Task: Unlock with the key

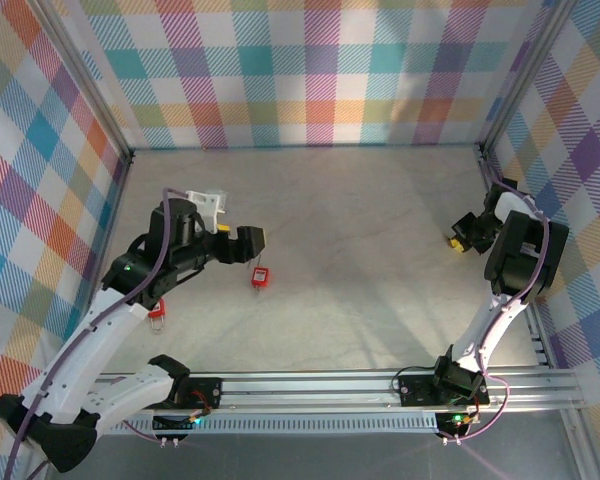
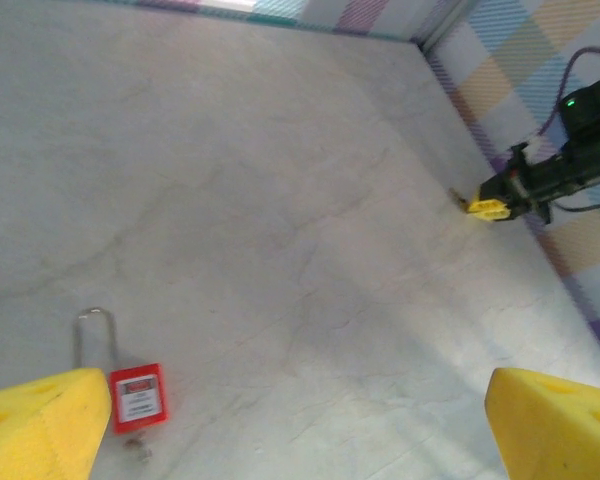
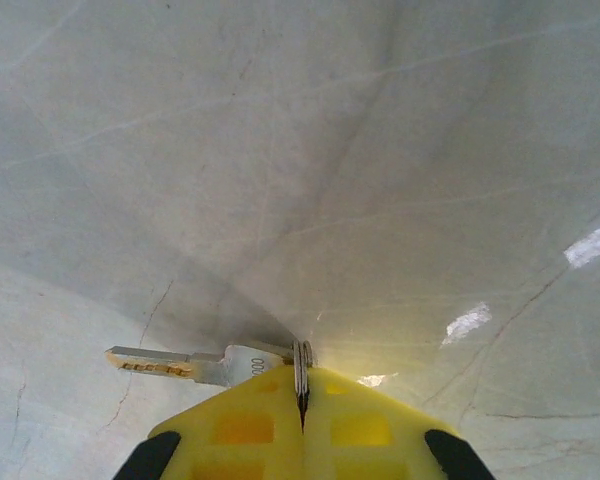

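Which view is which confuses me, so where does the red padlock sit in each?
Top external: red padlock left of centre, beside the left claw.
Left wrist: red padlock bottom left, shackle pointing up.
Right wrist: key pinched in the right claw.
Shared landmark: right claw, right side elsewhere.

Red padlock (image 2: pixel 138 397), silver key (image 3: pixel 195 366), yellow right tool (image 3: pixel 302 405) — grey veined table (image 1: pixel 360 220), pastel plaid walls (image 1: pixel 310 70).
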`<state>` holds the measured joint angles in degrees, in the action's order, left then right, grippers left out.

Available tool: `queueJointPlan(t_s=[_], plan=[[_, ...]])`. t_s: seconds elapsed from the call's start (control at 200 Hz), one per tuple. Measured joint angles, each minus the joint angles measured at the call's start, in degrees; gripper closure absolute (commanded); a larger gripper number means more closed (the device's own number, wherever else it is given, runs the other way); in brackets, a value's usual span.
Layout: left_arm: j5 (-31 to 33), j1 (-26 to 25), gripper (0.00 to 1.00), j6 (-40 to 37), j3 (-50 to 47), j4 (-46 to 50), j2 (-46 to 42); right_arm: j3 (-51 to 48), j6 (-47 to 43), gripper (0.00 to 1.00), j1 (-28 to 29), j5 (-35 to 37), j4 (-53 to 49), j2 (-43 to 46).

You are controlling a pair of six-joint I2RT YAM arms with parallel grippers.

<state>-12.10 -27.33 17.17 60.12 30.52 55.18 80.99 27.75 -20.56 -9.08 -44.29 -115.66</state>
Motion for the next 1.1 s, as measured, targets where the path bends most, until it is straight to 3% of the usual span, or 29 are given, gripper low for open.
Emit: queueJointPlan(t_s=[0.215,0.43,0.595,0.78,1.1], plan=[[-4.9,-5.5,0.14,11.4,-6.0,-16.3,9.5,-7.5,0.5,1.00,4.8,-2.9,1.2,8.8],[-7.6,-12.9,0.21,26.4,-7.1,-38.1,22.6,-11.4,5.3,1.00,20.1,-10.5,3.4,27.8],[-7.6,-15.8,0.25,35.3,-7.3,-51.0,29.7,-14.1,10.8,1.00,30.2,-14.3,5.7,34.9],[-6.8,-16.3,0.28,46.9,-9.4,-63.5,34.4,-17.2,16.1,1.00,33.6,-15.5,7.3,39.3],[-5.0,-17.3,0.29,64.9,-11.7,-71.5,36.8,-21.9,22.3,1.00,36.1,-17.6,13.4,46.8]])
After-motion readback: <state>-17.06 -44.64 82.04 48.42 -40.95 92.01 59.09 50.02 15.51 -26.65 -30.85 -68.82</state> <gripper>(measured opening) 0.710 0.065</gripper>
